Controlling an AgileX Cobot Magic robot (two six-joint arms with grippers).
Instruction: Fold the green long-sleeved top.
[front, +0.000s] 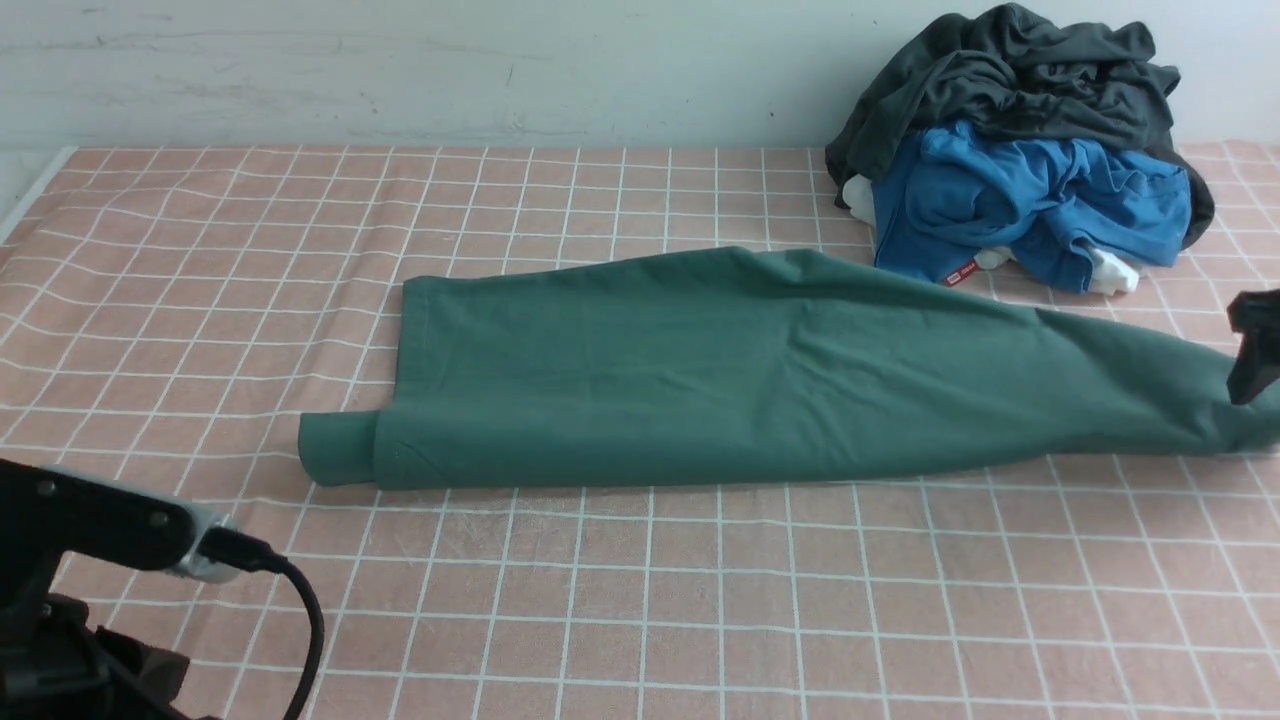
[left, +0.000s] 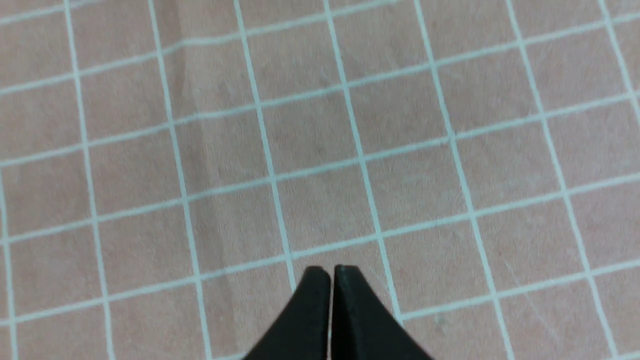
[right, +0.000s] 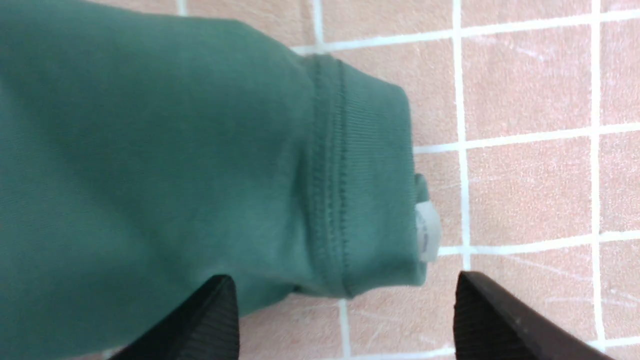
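Across the middle of the tablecloth (front: 640, 620), the top (front: 700, 370) lies as a long band, its hem toward 9 o'clock and its ribbed end (right: 350, 175) toward 3 o'clock. It seems folded lengthwise; the crosswise folds look not yet done. The right gripper (right: 345, 295) hangs spread wide over that ribbed end, gripping nothing. The left gripper (left: 331, 272) is clenched empty above bare cloth near 8 o'clock. A clothes pile (front: 1020, 150) sits at 1 o'clock.

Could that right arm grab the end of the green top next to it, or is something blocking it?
Probably yes. Its fingers stand open right at the ribbed end of the green top, and nothing lies around that end but tablecloth.
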